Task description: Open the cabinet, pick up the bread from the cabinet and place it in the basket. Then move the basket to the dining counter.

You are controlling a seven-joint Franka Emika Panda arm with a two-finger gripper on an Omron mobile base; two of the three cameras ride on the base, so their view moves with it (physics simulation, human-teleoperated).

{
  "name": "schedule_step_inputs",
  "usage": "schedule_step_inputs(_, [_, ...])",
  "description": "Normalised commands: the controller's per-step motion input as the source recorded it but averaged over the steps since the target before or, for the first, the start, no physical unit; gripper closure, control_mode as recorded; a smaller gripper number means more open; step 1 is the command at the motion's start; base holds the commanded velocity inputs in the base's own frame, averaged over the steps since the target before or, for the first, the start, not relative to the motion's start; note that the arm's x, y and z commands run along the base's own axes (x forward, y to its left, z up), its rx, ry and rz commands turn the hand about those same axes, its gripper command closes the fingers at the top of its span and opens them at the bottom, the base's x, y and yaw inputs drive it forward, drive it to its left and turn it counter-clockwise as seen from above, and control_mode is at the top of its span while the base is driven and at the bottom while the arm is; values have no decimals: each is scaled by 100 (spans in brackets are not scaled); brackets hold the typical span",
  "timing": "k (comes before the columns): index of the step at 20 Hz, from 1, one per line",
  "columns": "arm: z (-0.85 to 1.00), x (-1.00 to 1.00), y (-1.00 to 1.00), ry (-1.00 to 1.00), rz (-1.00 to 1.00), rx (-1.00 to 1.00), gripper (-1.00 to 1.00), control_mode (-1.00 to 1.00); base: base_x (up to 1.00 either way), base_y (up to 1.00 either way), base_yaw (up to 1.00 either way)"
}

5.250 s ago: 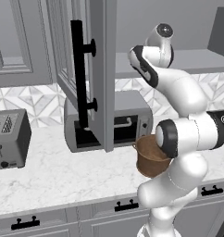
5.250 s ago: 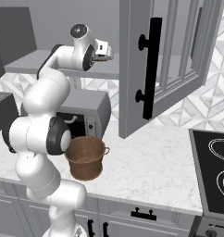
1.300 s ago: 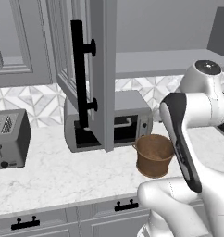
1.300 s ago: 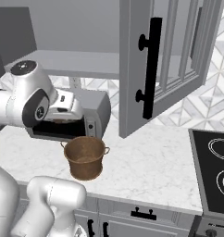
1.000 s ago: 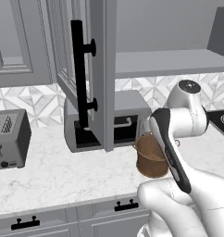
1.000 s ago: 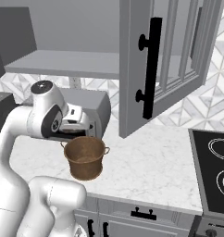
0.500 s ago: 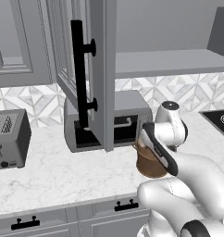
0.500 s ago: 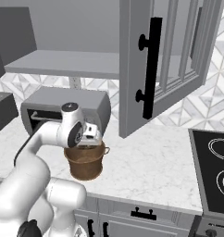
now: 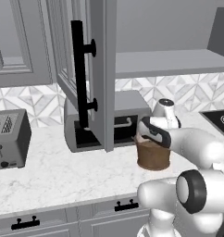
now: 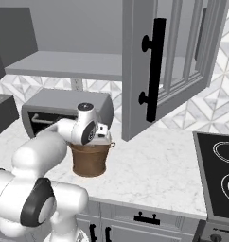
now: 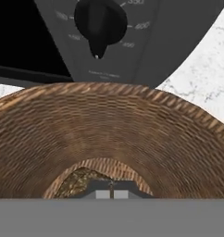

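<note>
The robot's hand [image 10: 101, 137] sits closed at the rim of the round brown woven basket [image 9: 153, 156]; what it pinches I cannot tell. The rough brown bread [image 11: 81, 181] lies inside. Behind, the grey wall cabinet [image 9: 97, 69] stands open.

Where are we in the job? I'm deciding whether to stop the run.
Done: the grey wall cabinet is open and the small brown bread lies inside the round brown woven basket. In hand: the gripper is shut at the basket; its hold is unclear. Left: moving the basket from this white marble counter to the dining counter.
</note>
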Motion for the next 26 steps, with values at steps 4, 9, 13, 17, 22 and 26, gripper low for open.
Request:
schedule_step_inputs(4, [-7,-49,-1,-1,3,1,100,-100,0,0,0])
schedule_step_inputs(9, [2,-95,0,-6,0,0,100,-100,0,0,0])
schedule_step_inputs(13, [45,-87,6,-9,-8,0,100,-100,0,0,0])
schedule_step_inputs(17, [65,-51,3,-20,-26,0,100,-100,0,0,0])
schedule_step_inputs(22, [50,-26,0,-6,-34,0,100,-100,0,0,0])
schedule_step_inputs(26, [61,-20,-1,-1,-22,8,-100,-100,0,0,0])
